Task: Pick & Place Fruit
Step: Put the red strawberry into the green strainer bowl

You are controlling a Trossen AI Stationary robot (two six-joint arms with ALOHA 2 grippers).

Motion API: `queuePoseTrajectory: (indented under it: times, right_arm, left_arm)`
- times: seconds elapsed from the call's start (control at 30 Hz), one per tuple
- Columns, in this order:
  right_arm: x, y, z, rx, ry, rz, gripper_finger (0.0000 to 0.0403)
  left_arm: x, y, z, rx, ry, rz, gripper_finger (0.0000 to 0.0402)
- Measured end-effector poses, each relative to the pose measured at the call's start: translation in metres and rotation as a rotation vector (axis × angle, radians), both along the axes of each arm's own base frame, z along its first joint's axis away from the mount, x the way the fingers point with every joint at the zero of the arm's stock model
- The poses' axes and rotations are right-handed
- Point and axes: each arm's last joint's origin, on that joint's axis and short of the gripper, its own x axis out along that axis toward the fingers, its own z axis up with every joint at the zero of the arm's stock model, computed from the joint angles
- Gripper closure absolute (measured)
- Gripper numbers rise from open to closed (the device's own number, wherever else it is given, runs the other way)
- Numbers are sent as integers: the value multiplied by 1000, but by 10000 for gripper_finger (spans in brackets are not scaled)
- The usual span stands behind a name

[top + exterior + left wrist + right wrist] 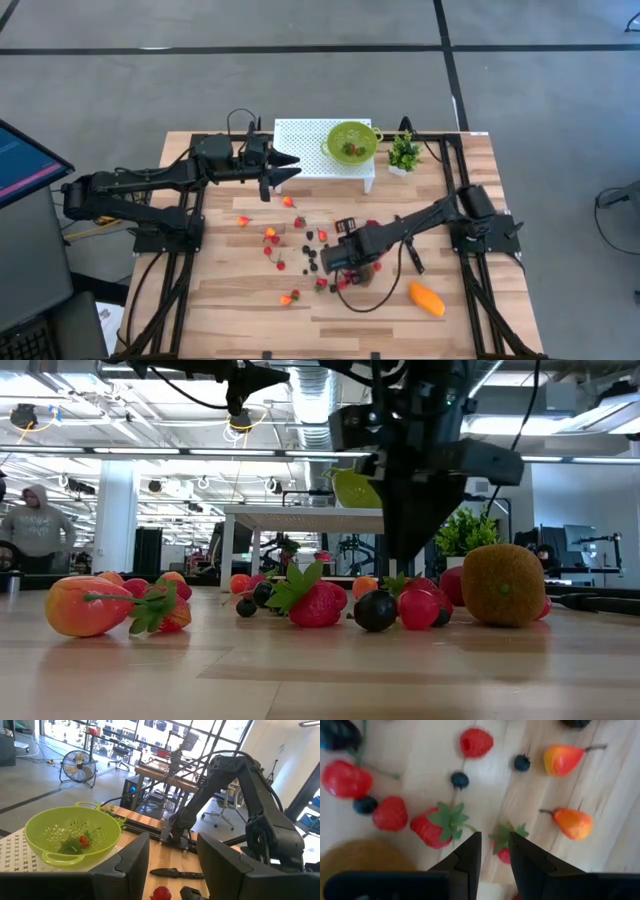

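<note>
High view: right tool low over scattered fruit mid-surface; mango lies apart near right arm; left tool waits beside white stand bearing green colander.

Low view: kiwi rests just beside descending arm.

Left wrist view: left tool's fingers parted, nothing between; one strawberry in colander.

Right wrist view: fingers narrow, empty, above strawberry. Judged step: picking; next calls for lowering onto a berry and closing.

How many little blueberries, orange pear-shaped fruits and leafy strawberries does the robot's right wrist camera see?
Small blueberries: 3
Orange pear-shaped fruits: 2
Leafy strawberries: 2
Total: 7
</note>
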Motion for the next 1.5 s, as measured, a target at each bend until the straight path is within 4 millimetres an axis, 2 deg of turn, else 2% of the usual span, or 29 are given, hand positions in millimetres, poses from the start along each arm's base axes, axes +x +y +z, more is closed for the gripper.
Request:
queuePoseTrajectory:
  times: [0.3, 0.63, 0.8, 0.93, 1.07, 1.37, 1.5]
  right_arm:
    - [9, -16, 0, 43, -48, -42, 311]
    - [-3, -27, -35, 89, -22, -64, 311]
    - [-3, -29, -39, 91, -32, -74, 316]
    - [-3, -28, -38, 90, -36, -73, 344]
    - [-4, -29, -39, 88, -29, -73, 393]
    - [-4, -29, -38, 86, -28, -75, 402]
    - [-4, -31, -26, 95, -72, -78, 402]
  left_arm:
    - [0, 0, 1, 3, -9, 0, 243]
    - [0, 0, 2, 5, -17, 0, 243]
    - [0, 0, 2, 6, -20, 0, 243]
    - [0, 0, 2, 6, -21, 0, 243]
    - [0, 0, 2, 6, -22, 0, 243]
    - [0, 0, 2, 6, -22, 0, 243]
    - [0, 0, 2, 6, -22, 0, 243]
